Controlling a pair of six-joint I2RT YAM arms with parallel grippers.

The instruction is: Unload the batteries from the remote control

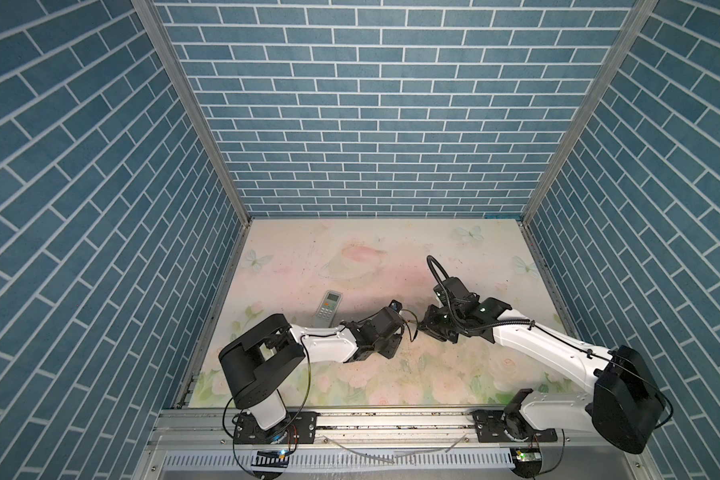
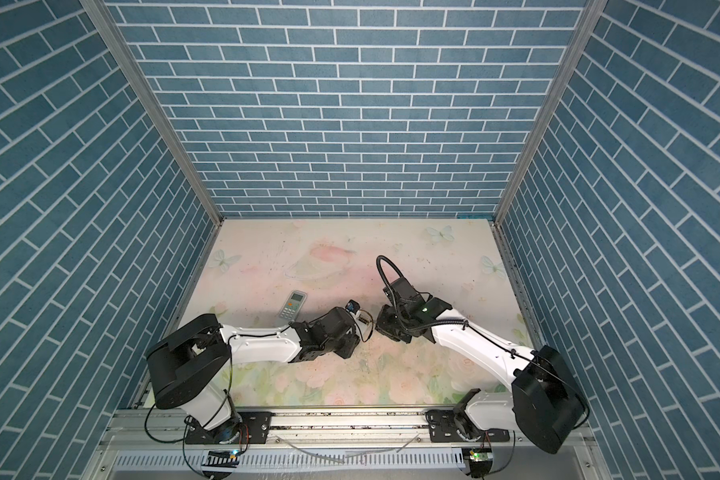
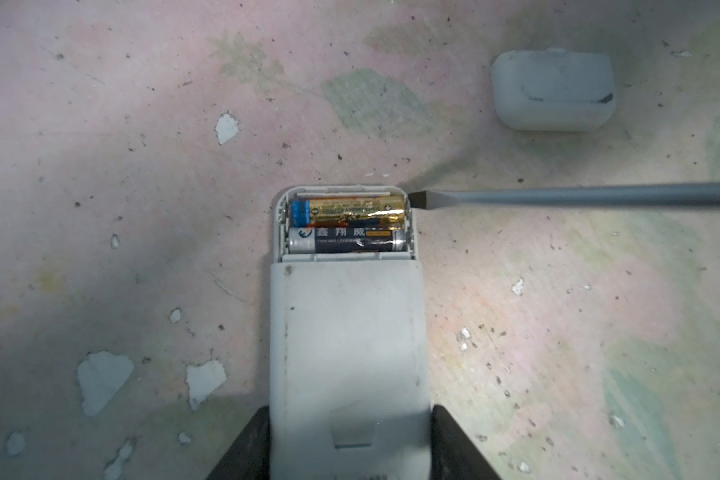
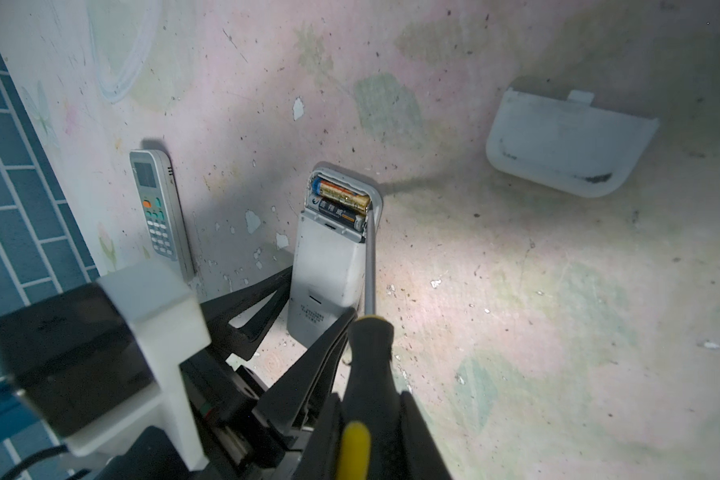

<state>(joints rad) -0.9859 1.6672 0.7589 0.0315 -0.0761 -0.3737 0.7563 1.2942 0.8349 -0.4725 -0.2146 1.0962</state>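
Note:
My left gripper (image 3: 350, 411) is shut on the sides of a white remote control (image 3: 348, 340) that lies back up on the table. Its battery bay is uncovered. Two batteries lie side by side in it: a gold one with a blue end (image 3: 350, 209) and a black one (image 3: 350, 242). My right gripper (image 4: 368, 399) is shut on the black-and-yellow handle of a screwdriver (image 4: 368, 353). The flat tip (image 3: 416, 197) touches the bay's outer corner beside the gold battery (image 4: 344, 193). In both top views the wrists hide the held remote.
The white cover plate (image 3: 553, 91) lies loose on the floral table, past the remote's open end. A second remote (image 1: 328, 308) lies face up, behind the left forearm. Blue brick walls (image 1: 100, 208) close in three sides.

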